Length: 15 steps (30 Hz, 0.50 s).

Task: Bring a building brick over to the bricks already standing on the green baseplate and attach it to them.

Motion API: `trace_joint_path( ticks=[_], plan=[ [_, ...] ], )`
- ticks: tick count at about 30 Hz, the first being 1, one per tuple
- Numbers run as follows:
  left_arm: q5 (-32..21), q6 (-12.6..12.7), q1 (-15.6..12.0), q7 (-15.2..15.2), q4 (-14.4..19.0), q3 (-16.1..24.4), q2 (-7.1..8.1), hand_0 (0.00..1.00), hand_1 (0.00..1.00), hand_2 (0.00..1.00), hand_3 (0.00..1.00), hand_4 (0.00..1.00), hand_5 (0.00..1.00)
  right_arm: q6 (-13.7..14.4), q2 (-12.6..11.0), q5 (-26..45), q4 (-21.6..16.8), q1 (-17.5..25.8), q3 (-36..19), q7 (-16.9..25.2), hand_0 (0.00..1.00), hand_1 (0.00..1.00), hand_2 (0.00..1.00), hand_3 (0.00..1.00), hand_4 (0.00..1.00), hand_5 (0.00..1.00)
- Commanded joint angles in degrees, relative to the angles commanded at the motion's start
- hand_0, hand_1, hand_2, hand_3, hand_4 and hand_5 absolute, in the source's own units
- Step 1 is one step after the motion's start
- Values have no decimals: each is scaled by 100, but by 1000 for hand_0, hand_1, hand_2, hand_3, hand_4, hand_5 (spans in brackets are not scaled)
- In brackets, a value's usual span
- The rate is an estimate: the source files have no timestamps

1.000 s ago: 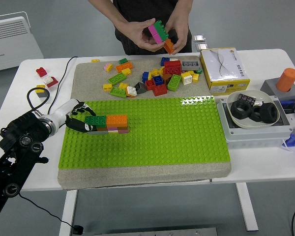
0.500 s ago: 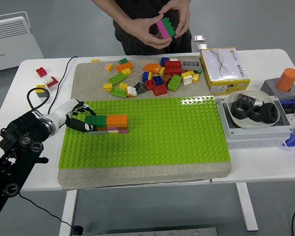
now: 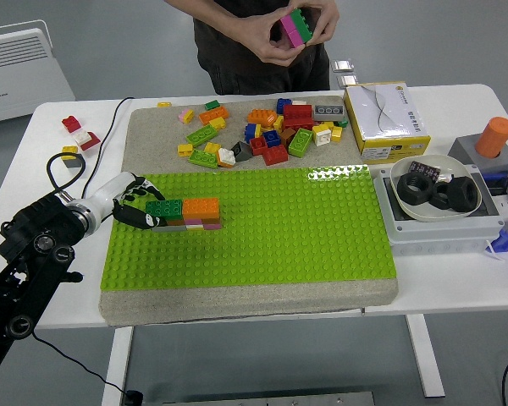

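Note:
A low stack of bricks [image 3: 186, 212], green and orange on top with grey and pink below, stands on the left part of the green baseplate [image 3: 279, 228]. My left hand [image 3: 135, 205] lies on the baseplate's left edge, its fingers curled against the stack's left end. A pile of loose bricks [image 3: 262, 135] lies on the mat behind the baseplate. At the far side a person holds a pink and green brick stack [image 3: 294, 25] in both hands, up off the table. My right arm is out of view.
A yellow and white box [image 3: 381, 118] stands right of the pile. A grey tray [image 3: 440, 216] holds a white bowl [image 3: 436, 203] with black nuts. An orange cylinder [image 3: 495, 135] is at far right. Loose bricks [image 3: 78, 134] and a cable [image 3: 102, 152] lie at left.
The person has raised the pink and green stack higher and to the right, bringing both hands together around it. My left hand and the stack on the baseplate have stayed in place.

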<state>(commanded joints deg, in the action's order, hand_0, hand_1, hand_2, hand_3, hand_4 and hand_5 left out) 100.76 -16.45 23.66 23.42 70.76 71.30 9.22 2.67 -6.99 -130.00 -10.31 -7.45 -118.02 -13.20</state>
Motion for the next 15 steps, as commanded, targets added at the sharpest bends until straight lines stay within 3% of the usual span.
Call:
trace_joint_path(
  ticks=[15],
  plan=[
    [-15,20,-7,-65,-16,-18,1,883,880,832,538,527,2,6,7,0,0,16,28,-9,717,663,711,764,869,998]
  ],
)
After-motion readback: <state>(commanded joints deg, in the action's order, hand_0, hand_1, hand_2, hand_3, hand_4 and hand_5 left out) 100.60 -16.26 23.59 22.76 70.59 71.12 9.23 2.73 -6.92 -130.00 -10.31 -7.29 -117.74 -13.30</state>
